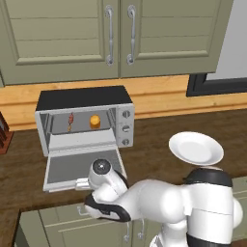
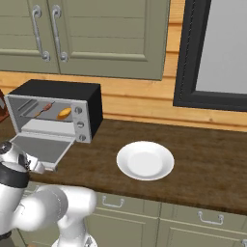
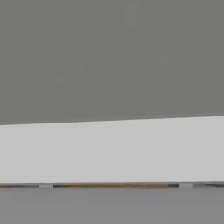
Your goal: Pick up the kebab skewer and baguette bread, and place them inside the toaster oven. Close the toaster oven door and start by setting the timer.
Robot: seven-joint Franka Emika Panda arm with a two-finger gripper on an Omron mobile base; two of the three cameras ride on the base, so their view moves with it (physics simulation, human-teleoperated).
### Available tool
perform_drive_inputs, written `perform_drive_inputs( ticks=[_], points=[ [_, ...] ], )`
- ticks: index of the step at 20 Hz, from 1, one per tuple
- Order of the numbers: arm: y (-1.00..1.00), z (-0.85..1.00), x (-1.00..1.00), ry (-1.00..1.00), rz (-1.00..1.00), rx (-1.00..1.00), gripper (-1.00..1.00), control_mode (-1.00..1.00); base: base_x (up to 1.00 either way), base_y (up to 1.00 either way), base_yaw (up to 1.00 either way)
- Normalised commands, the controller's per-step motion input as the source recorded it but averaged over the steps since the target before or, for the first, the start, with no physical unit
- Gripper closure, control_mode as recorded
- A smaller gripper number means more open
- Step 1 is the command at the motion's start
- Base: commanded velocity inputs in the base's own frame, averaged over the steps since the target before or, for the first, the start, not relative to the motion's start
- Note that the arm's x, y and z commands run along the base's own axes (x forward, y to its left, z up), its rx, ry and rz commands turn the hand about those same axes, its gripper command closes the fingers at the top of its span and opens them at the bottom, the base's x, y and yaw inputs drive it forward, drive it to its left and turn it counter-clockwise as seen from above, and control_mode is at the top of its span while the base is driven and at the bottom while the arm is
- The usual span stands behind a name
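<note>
Both the kebab skewer [image 1: 71,121] and baguette bread [image 1: 95,121] sit inside the toaster oven [image 1: 85,99]. My hand is at the lowered toaster oven door [image 1: 67,166]; I cannot tell my gripper's spread. Next: swing it shut.

The toaster oven door [image 1: 79,166] is lying folded down flat over the counter [image 1: 154,144] edge, leaving the toaster oven [image 1: 84,123] mouth standing open. Inside, the kebab skewer [image 1: 70,121] is occupying the left part and the baguette bread [image 1: 95,121] the right, with a gap between them. The arm's wrist is crowding the door's front edge, blocking approach from that side. A white plate [image 2: 144,160] is sitting well apart to the right; bare counter is lying between it and the oven. Upper cabinets [image 1: 111,34] are hanging above the oven top.
</note>
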Motion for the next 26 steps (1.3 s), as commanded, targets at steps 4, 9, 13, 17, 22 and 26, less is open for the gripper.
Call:
perform_drive_inputs(
  ticks=[4, 9, 13, 17, 22, 26],
  points=[
    [0.0, 0.52, 0.51, -0.14, 0.0, 0.0, -1.0, -1.0, 0.0, 0.0, 0.0],
    [-0.03, 0.52, 0.54, -0.2, 0.0, 0.0, -1.0, -1.0, 0.0, 0.0, 0.0],
    [-0.17, 0.37, 0.49, -0.24, 0.0, 0.0, -1.0, -1.0, 0.0, 0.0, 0.0],
    [-0.28, 0.12, 0.44, -0.28, 0.0, 0.0, -1.0, -1.0, 0.0, 0.0, 0.0],
    [-0.32, -0.01, 0.4, -0.32, 0.02, 0.0, -1.0, -1.0, 0.0, 0.0, 0.0],
    [-0.35, -0.11, 0.51, -0.38, 0.05, 0.04, -1.0, -1.0, 0.0, 0.0, 0.0]
  ],
)
